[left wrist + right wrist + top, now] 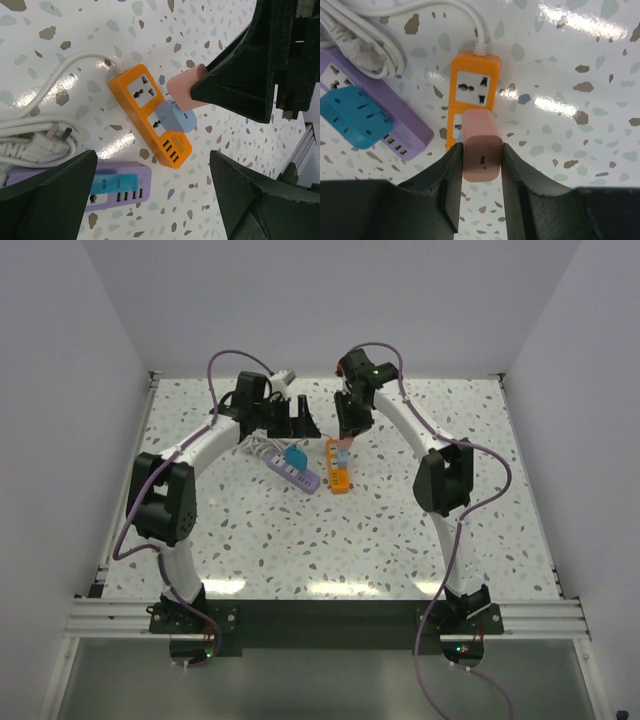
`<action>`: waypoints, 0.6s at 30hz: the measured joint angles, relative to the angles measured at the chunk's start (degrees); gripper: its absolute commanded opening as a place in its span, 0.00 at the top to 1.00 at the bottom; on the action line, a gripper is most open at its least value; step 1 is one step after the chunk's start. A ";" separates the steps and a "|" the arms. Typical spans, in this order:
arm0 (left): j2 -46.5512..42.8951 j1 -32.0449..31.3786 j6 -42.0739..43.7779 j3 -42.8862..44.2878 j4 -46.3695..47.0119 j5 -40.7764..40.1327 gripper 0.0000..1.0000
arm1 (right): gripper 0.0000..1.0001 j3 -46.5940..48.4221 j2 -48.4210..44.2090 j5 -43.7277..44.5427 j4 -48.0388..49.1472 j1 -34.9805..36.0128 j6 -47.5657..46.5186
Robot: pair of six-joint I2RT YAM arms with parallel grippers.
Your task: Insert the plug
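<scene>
My right gripper [481, 165] is shut on a pink plug [481, 150], gripping its two sides. It holds the plug just above the orange power strip [475, 85], and the prongs do not touch it. In the left wrist view the pink plug [182, 92] hangs over the orange strip [145, 110], beside a light blue adapter [175, 119] that sits in the second socket. The first socket [141, 92] is free. My left gripper [155, 200] is open and empty above the table, next to the purple strip [125, 192]. In the top view the right gripper [345, 438] is over the orange strip [340, 475].
A purple power strip [400, 122] carrying a teal adapter [355, 117] lies left of the orange one. Coiled white cable [365, 50] with a loose white plug [50, 137] lies behind them. White walls enclose the speckled table [400, 540].
</scene>
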 measured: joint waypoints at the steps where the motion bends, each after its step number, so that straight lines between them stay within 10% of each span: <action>1: 0.00 0.00 0.37 0.00 -0.04 -0.17 0.00 | 1.00 0.35 0.55 0.13 0.00 0.13 0.00; 18: 0.11 0.00 1.07 0.02 -0.42 -0.46 0.00 | 1.00 6.29 5.49 2.40 0.44 0.42 0.63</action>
